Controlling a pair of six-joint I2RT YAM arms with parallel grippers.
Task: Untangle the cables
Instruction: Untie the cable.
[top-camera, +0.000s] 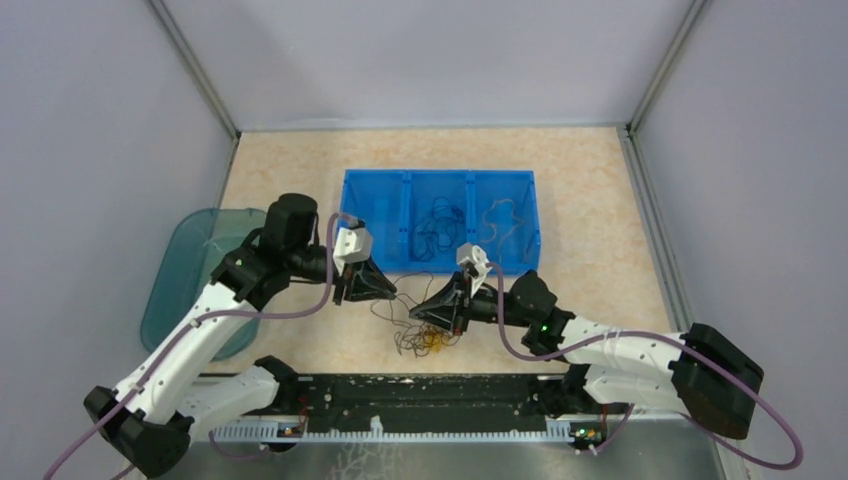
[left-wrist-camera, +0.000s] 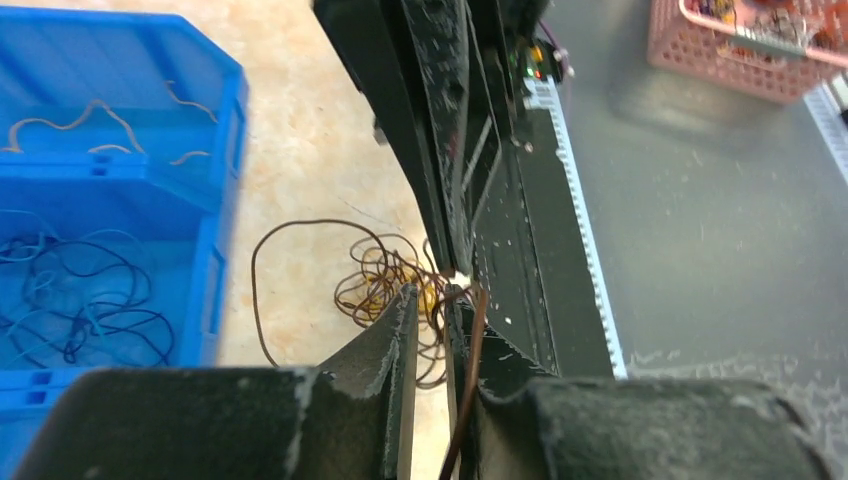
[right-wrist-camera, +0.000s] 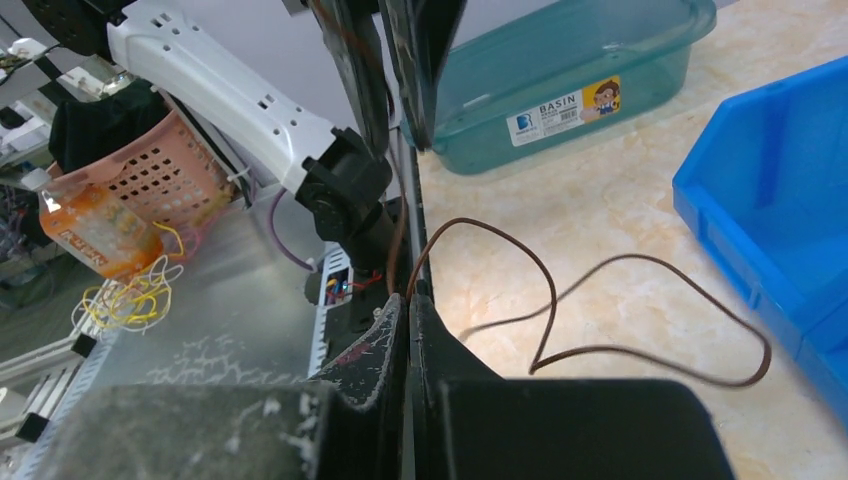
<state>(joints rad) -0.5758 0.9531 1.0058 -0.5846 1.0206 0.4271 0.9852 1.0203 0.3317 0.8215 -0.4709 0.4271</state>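
Note:
A tangle of thin brown, black and yellow cables lies on the table in front of the blue bin; it also shows in the left wrist view. My left gripper is just left of it, its jaws almost closed with a brown cable running along the right finger. My right gripper hangs over the tangle, shut on a brown cable that loops over the table. Dark cables lie in the bin's middle compartment and orange ones in its right compartment.
A teal basin stands on the table's left edge, also seen in the right wrist view. A pink basket stands off the table beyond the arms' black base rail. Grey walls close in the table.

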